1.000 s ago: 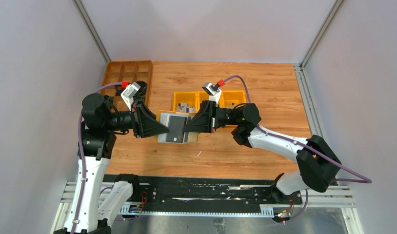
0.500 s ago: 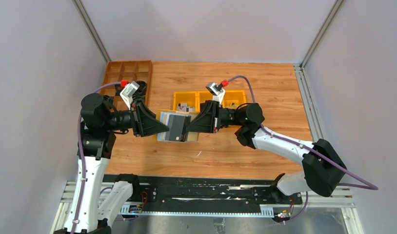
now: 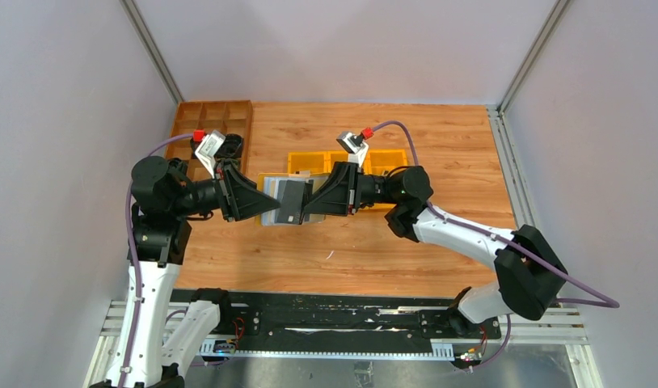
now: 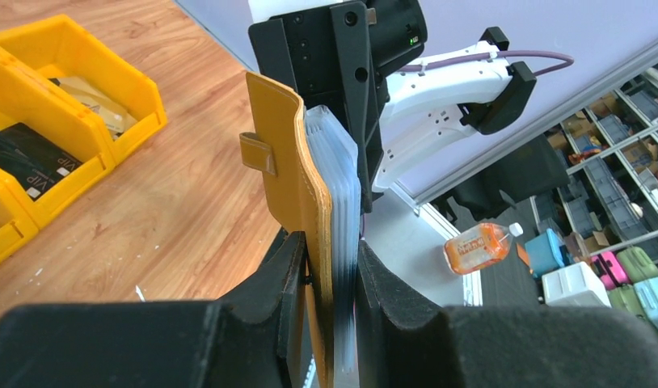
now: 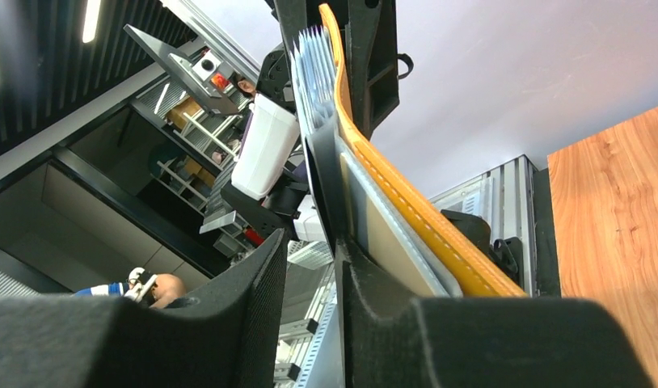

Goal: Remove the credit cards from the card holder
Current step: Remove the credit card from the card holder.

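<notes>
The mustard-yellow card holder (image 3: 271,196) hangs above the table between the two arms. My left gripper (image 3: 263,210) is shut on it, pinching the yellow cover (image 4: 289,153) and the grey pleated pockets (image 4: 335,162) together. A dark credit card (image 3: 291,206) shows in the pockets, facing the right arm. My right gripper (image 3: 304,208) is at the holder's open edge, jaws open with an empty gap (image 5: 310,271). The dark card's edge (image 5: 321,174) runs along one finger's inner face, with a beige card (image 5: 390,238) and the yellow cover (image 5: 407,202) outside that finger.
Yellow bins (image 3: 388,162) stand behind the grippers; one holds a black card marked VIP (image 4: 36,153). A brown wooden divided tray (image 3: 214,118) sits at the far left. Grey walls close in both sides.
The right gripper's jaws have gone from shut to open. Both grippers and the card holder have barely moved.
</notes>
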